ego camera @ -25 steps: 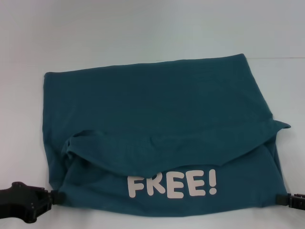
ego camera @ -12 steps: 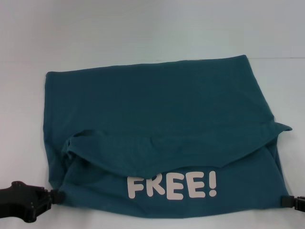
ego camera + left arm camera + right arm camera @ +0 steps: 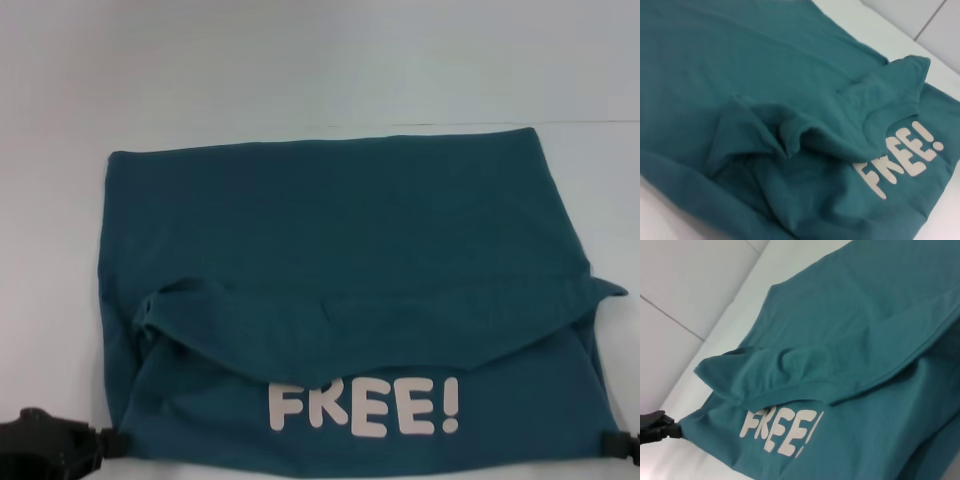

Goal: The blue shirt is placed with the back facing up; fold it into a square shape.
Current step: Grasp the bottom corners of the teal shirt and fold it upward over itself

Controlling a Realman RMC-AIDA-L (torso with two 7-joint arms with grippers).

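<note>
The blue shirt (image 3: 340,220) lies spread on the white table, its near part doubled over so the white "FREE!" lettering (image 3: 365,408) faces up under a folded flap. My left gripper (image 3: 108,442) is at the shirt's near left corner, shut on the cloth; the right wrist view also shows this gripper (image 3: 662,427) pinching that corner. At the near right corner, my right gripper (image 3: 612,446) is barely in view at the picture's edge, with the cloth drawn taut to it. The left wrist view shows the rumpled shirt (image 3: 740,75), its lettering (image 3: 902,157) and some of the white table.
Beyond and beside the shirt runs the bare white table (image 3: 300,70). A sleeve tip (image 3: 608,290) sticks out past the shirt's right edge. A tiled wall (image 3: 685,285) rises behind the table in the right wrist view.
Both grippers have drawn back toward the near edge, dragging the shirt with them. Its far edge has slid nearer and a little to the right.
</note>
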